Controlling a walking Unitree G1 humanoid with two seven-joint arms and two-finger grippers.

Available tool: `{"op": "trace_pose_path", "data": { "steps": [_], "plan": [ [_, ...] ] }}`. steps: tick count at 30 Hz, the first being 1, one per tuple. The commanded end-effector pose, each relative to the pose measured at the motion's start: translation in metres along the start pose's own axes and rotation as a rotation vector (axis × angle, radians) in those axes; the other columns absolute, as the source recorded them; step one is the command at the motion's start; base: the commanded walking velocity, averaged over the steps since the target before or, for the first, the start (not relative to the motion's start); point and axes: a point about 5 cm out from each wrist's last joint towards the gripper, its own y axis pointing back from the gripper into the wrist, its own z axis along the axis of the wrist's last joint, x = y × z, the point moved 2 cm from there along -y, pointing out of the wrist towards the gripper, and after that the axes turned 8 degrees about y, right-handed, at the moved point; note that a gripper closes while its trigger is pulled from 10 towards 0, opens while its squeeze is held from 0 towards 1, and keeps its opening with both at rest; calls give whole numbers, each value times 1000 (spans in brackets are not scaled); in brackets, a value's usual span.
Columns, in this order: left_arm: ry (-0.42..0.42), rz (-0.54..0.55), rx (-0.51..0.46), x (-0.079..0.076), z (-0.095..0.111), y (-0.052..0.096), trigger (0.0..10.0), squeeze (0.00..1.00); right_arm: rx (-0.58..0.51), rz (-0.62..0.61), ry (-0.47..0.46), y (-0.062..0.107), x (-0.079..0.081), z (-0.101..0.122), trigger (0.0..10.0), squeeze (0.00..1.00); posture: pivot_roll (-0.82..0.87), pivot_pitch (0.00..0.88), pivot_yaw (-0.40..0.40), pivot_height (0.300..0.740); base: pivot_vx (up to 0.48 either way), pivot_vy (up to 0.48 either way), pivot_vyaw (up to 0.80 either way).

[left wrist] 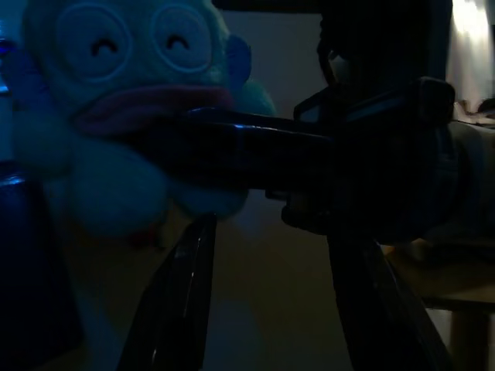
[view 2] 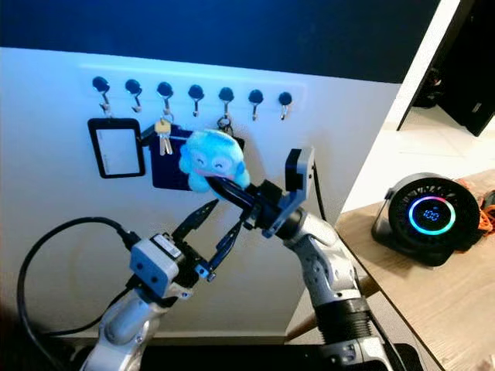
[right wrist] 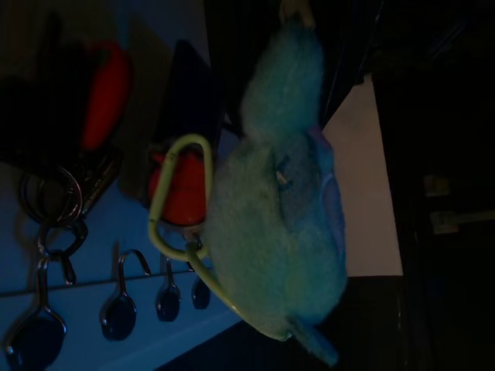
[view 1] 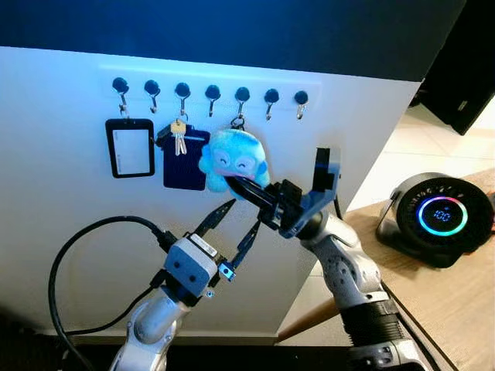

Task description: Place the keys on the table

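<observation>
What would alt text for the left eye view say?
The right gripper holds a blue plush keychain in front of a wall hook rack, while the left gripper waits open below. A badge holder and keys hang nearby.

A row of hooks [view 1: 209, 94] runs along the wall. From left to right hang a badge holder [view 1: 130, 147], keys [view 1: 179, 137] in front of a card pouch [view 1: 186, 166], and a key ring behind the held plush toy [view 1: 233, 161]. The table [view 1: 456, 309] stands right of the wall, with a round speaker [view 1: 439, 218] on it.
</observation>
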Motion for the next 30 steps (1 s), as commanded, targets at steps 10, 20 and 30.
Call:
{"op": "trace_pose_path", "data": {
  "steps": [10, 20, 30],
  "plan": [
    [-44, 134, 208, 30, -36, 48, 10000, 0, 124, -76, -100, 40, 20, -31, 10000, 0, 111, 80, -96, 740, 0, 0, 0],
    [4, 114, 363, 23, -57, 90, 10000, 0, 128, -282, -85, 58, 1, -40, 10000, 0, 116, 88, -97, 740, 0, 0, 0],
    [188, 360, 799, 22, -122, 172, 10000, 0, 480, -325, -169, 104, 26, -111, 10000, 0, 114, 85, -99, 740, 0, 0, 0]
  ]
}}
